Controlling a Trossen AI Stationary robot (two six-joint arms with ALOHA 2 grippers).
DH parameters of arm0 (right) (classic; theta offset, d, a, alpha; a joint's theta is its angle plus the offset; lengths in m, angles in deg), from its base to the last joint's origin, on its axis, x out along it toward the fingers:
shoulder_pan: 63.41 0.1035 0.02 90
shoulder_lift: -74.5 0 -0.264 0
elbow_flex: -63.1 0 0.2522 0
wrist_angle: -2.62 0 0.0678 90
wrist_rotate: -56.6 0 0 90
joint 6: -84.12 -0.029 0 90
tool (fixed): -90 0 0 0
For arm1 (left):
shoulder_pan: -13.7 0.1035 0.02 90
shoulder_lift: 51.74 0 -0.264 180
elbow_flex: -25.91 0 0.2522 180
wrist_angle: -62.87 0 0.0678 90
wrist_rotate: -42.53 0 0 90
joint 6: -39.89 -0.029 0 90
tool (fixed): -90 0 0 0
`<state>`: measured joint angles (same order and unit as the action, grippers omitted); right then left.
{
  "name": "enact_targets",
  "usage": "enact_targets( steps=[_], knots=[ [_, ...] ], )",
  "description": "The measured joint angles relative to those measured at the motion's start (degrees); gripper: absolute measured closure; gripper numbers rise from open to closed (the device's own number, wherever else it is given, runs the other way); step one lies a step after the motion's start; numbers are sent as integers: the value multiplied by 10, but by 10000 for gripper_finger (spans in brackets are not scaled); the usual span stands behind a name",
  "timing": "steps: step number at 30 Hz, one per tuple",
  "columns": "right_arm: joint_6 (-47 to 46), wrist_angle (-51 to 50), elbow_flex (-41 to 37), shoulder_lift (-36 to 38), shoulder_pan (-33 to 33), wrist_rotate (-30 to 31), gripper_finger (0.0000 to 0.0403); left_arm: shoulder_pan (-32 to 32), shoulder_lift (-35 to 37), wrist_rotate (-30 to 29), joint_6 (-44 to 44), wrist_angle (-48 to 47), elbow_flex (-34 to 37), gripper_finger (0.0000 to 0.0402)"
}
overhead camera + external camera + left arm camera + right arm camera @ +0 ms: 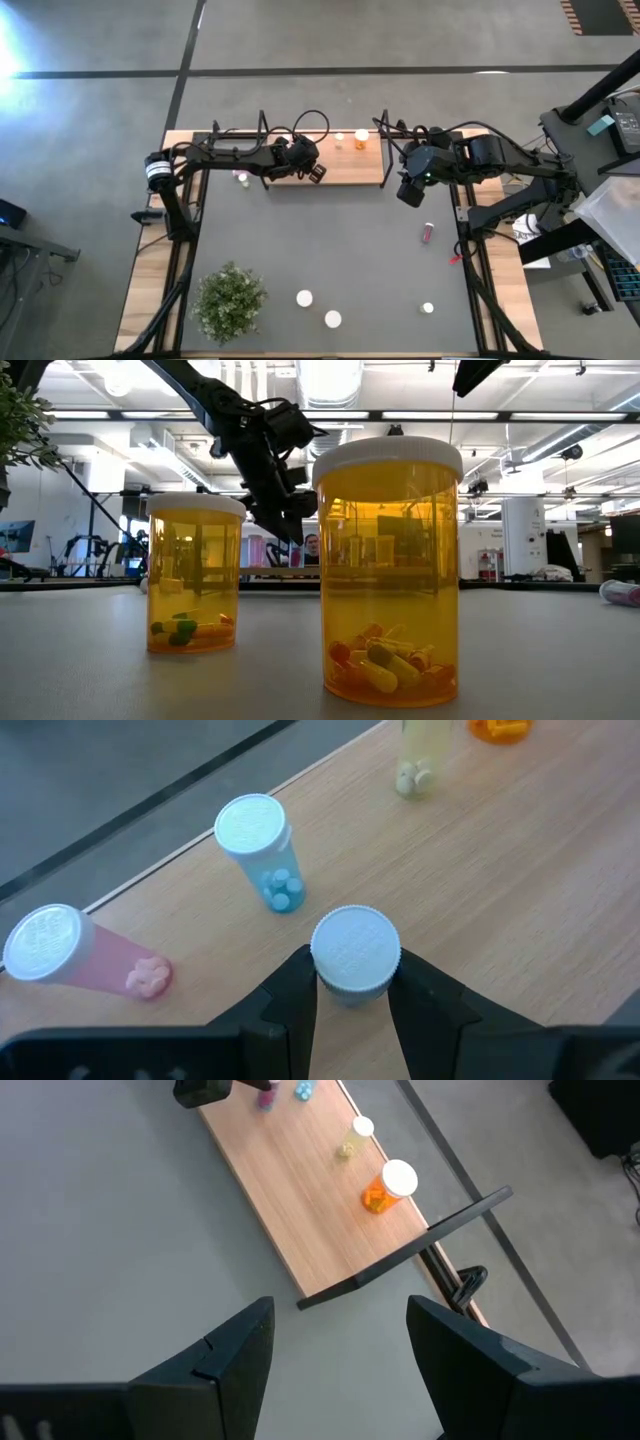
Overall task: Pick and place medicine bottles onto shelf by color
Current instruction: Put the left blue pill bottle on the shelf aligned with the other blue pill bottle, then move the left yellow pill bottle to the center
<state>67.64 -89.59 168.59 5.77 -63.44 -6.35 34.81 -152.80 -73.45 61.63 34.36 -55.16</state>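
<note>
The wooden shelf lies at the table's far edge. My left gripper is over its left part, shut on a small white-capped bottle; the cap hides the body's colour. A blue bottle and a pink bottle stand on the board just beyond it. A pale yellow bottle and an orange bottle stand farther right. My right gripper is open and empty above the table, off the shelf's right end. My left gripper pinches the bottle between its two fingers, at the cap's rim and just below it. The fingers come from above, pointing down. The bottle is upright. I cannot tell whether its base rests on the shelf board.
A pink bottle lies on its side on the mat at the right. Two orange bottles and a small white-capped one stand near the front edge. Another bottle stands by the shelf's left end. A potted plant is at the front left.
</note>
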Motion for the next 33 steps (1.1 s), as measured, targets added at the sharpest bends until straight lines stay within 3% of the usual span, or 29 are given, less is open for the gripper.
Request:
enact_targets(
  steps=[11, 27, 33],
  knots=[
    [0, 0, 0, 0, 0, 0, 184, 7, -1, 5, -1, 6, 2, 256],
    [0, 0, 0, 0, 0, 0, 184, 4, 24, 21, -77, 6, -39, 252],
    [0, 0, 0, 0, 0, 0, 184, 2, 71, 81, -121, 5, -67, 252]
  ],
)
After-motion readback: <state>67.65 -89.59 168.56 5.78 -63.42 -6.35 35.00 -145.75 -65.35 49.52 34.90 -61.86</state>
